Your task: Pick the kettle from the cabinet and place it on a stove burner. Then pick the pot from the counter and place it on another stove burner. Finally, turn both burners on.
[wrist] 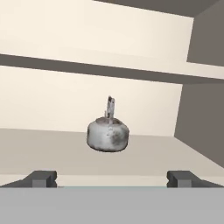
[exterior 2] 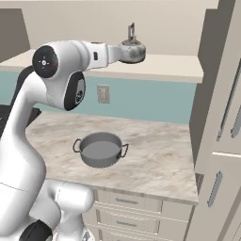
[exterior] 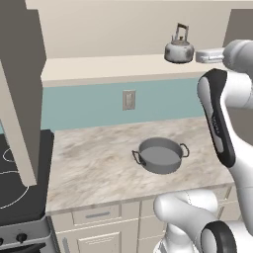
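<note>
The small silver kettle (wrist: 108,134) stands upright on the beige shelf of the cabinet (wrist: 43,148), with its handle edge-on to the hand view. My gripper (wrist: 113,179) is open and empty, level with the kettle and a short way in front of it. From the left base, the kettle (exterior: 179,49) has the gripper (exterior: 201,56) just to its right. From the right base, the gripper (exterior 2: 118,52) partly overlaps the kettle (exterior 2: 133,51). The grey pot (exterior: 160,154) rests on the marbled counter (exterior: 94,163). White rings mark the stove burners (exterior: 9,156) at far left.
A wall outlet (exterior: 128,100) sits on the blue backsplash under the shelf. A grey-brown side panel (exterior: 20,99) hangs between the shelf and the stove. Tall cream cabinets (exterior 2: 221,117) close off the counter's right end. Stove knobs (exterior: 20,238) line the front.
</note>
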